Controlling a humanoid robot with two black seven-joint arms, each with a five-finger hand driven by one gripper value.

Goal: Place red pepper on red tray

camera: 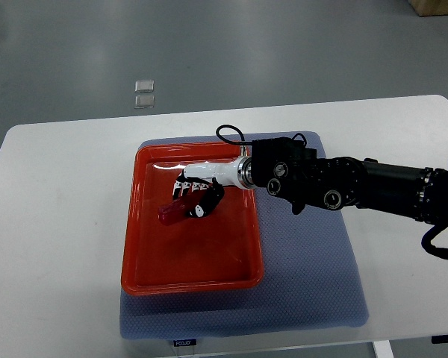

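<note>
A red tray [145,261] lies on a blue-grey mat in the middle of the white table. Over the tray's upper half my right hand [196,192] reaches in from the right on a black arm, its white and black fingers curled around a dark red pepper [169,213]. The pepper sticks out to the left of the fingers, low over the tray floor; whether it touches the floor cannot be made out. The left arm does not show.
The blue-grey mat [306,291] extends past the tray to the right and front. The white table [60,224] surrounds it. Two small clear squares [143,93] lie on the grey floor beyond the table's far edge.
</note>
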